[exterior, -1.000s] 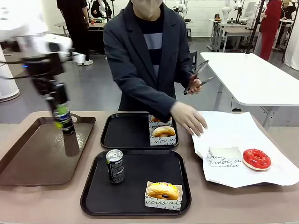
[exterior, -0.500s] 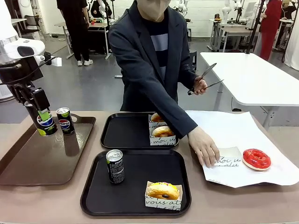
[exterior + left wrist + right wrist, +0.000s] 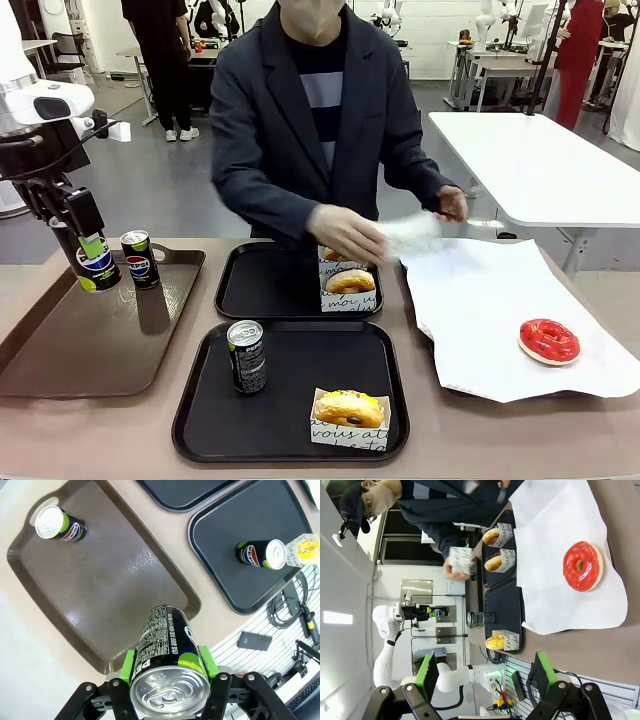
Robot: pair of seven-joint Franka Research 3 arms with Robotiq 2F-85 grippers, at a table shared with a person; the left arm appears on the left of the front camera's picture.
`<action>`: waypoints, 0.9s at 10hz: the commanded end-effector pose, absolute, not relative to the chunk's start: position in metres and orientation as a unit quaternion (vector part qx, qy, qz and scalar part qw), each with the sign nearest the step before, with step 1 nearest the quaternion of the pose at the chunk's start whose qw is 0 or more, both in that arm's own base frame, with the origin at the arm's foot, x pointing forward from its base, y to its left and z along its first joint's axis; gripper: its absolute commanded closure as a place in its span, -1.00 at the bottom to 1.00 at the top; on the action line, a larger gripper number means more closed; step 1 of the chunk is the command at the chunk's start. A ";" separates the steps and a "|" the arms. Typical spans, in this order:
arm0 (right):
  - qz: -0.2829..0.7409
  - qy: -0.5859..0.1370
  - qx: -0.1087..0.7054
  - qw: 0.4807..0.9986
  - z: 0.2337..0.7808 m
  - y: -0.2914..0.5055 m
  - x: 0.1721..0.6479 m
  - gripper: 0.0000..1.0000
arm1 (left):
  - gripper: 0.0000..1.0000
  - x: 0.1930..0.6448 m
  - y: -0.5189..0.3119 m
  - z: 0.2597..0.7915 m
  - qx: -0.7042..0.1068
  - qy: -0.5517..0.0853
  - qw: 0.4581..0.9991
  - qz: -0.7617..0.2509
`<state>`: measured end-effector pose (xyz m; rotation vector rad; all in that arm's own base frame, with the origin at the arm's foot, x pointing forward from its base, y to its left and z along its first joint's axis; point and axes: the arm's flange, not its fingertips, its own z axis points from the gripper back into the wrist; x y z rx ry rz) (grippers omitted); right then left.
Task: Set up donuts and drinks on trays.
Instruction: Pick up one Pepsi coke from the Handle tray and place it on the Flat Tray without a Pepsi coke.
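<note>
My left gripper (image 3: pixel 92 250) is shut on a black Pepsi can (image 3: pixel 97 266) and holds it upright over the left part of the brown tray (image 3: pixel 60 340). In the left wrist view the can (image 3: pixel 167 655) sits between the green pads (image 3: pixel 129 664). A second can (image 3: pixel 140 259) stands on the brown tray. The near black tray (image 3: pixel 320 345) holds a can (image 3: pixel 247 356) and a sleeved donut (image 3: pixel 349 410). The far black tray (image 3: pixel 265 285) holds two sleeved donuts (image 3: pixel 350 281). A red-iced donut (image 3: pixel 549 340) lies on white paper. My right gripper (image 3: pixel 486 674) is open and holds nothing.
The person stands at the far side, with one hand (image 3: pixel 345 232) over the far tray, moving a blurred white paper sleeve (image 3: pixel 412 234). White paper (image 3: pixel 490 300) covers the table's right side. A white table (image 3: pixel 540 160) stands behind on the right.
My left gripper has moved left with a can, away from the other can on the brown tray. The person's hand has lifted the paper sleeve off the white paper and swung it toward the far tray.
</note>
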<state>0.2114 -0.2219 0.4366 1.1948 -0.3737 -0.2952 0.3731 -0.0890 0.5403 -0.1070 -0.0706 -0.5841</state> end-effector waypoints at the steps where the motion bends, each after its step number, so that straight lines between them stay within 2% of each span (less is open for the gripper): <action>1: -0.132 -0.180 0.562 0.796 0.436 -0.222 0.212 -1.00 | -0.17 0.371 -0.088 0.544 -0.046 -0.037 0.955 -0.291; 8: -0.132 -0.180 0.562 0.796 0.436 -0.222 0.212 -1.00 | -0.17 0.373 -0.089 0.540 -0.053 -0.035 0.956 -0.288; 9: -0.132 -0.180 0.562 0.796 0.436 -0.222 0.212 -1.00 | -0.17 0.383 -0.098 0.540 -0.061 -0.030 0.948 -0.312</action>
